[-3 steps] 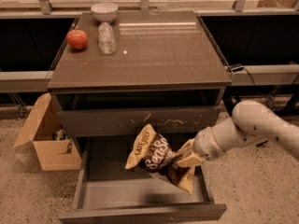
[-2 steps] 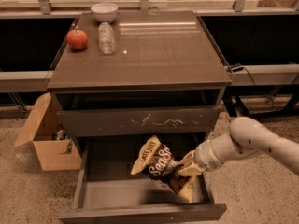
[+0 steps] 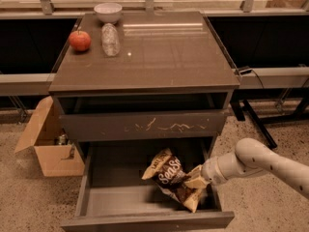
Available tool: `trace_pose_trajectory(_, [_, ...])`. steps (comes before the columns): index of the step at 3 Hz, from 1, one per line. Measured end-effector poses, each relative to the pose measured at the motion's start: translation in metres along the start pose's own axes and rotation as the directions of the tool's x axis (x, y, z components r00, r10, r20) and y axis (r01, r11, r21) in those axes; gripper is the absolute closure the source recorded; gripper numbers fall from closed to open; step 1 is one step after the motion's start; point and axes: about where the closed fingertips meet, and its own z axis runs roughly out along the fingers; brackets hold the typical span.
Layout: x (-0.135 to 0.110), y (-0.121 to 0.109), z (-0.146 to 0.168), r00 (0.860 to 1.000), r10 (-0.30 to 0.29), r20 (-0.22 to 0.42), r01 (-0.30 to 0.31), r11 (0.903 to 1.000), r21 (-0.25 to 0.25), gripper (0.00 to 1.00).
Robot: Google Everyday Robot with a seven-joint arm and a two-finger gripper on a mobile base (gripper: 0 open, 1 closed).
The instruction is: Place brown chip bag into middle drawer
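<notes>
The brown chip bag (image 3: 170, 177) is crinkled, dark brown with tan ends and white lettering. It is tilted inside the open middle drawer (image 3: 120, 202), just above its grey floor, toward the right side. My gripper (image 3: 194, 181) reaches in from the right on a white arm and is opening at the bag's right end. The drawer is pulled far out below a drawer front with pale scratch marks (image 3: 145, 126).
On the cabinet top (image 3: 164, 52) lie a red apple (image 3: 79, 40), a clear plastic bottle (image 3: 110, 39) and a white bowl (image 3: 107, 11). An open cardboard box (image 3: 48, 144) stands on the floor left of the cabinet. Dark rails run behind.
My gripper has lowered the chip bag deeper into the drawer and a little to the right; the arm has dropped with it.
</notes>
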Motion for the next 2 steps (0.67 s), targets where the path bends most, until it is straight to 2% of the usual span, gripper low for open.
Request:
trace_pose_trajectory(1, [0.008,-0.014,-0.001,1.0,0.011,0.022,-0.012,0.9995,0.03,0.36])
trace_pose_trajectory(2, [0.0,-0.02,-0.023,0.996,-0.011,0.087,0.005,0.9976,0.07,0.13])
